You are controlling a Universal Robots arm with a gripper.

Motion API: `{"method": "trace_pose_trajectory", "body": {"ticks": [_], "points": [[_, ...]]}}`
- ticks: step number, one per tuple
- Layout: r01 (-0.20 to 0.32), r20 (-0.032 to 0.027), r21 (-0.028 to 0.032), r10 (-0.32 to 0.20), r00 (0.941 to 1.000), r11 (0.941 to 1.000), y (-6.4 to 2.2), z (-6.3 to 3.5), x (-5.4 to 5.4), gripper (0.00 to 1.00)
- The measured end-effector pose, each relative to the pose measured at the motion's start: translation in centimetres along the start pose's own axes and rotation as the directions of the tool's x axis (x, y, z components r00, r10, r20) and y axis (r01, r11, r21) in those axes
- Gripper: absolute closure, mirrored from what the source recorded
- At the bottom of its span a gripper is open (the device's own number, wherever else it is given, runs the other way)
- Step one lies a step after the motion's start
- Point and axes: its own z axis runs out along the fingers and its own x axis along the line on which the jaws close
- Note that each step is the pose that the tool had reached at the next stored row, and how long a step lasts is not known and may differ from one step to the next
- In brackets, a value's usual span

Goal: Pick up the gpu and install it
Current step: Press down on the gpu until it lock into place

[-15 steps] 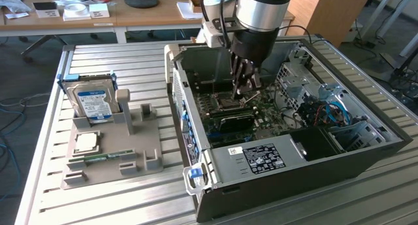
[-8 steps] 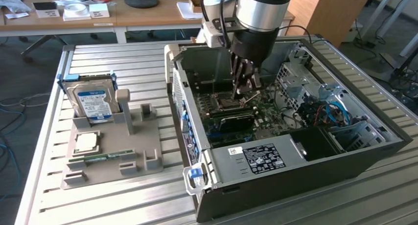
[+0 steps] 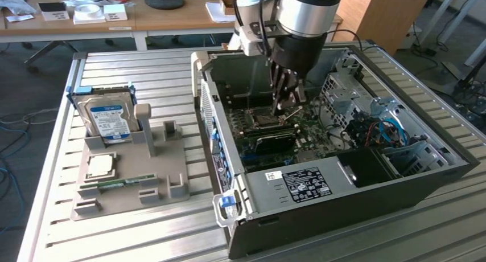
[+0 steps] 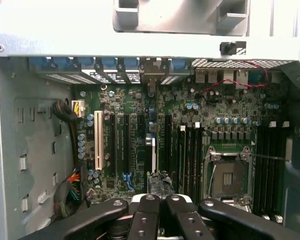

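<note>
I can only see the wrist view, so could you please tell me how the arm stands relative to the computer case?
Observer: The arm reaches down from above into the open case. The gripper, shut on nothing, is low over the motherboard.
Operator: Thank you. What is on the parts tray?
Observer: The grey tray, at the exterior view's left of the case, holds the blue-labelled hard drive upright and a green memory stick lying flat.
</note>
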Motion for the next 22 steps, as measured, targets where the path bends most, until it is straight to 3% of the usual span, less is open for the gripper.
{"method": "trace_pose_trajectory", "body": {"ticks": [7, 11, 22], "points": [[0.0, -0.0001, -0.0001, 0.0, 1.0, 1.0, 0.02, 1.24, 0.0, 0.89], [0.0, -0.0004, -0.0002, 0.0, 1.0, 1.0, 0.03, 1.27, 0.0, 0.89], [0.0, -0.0003, -0.0001, 0.0, 1.0, 1.0, 0.07, 2.91, 0.1, 0.89]]}}
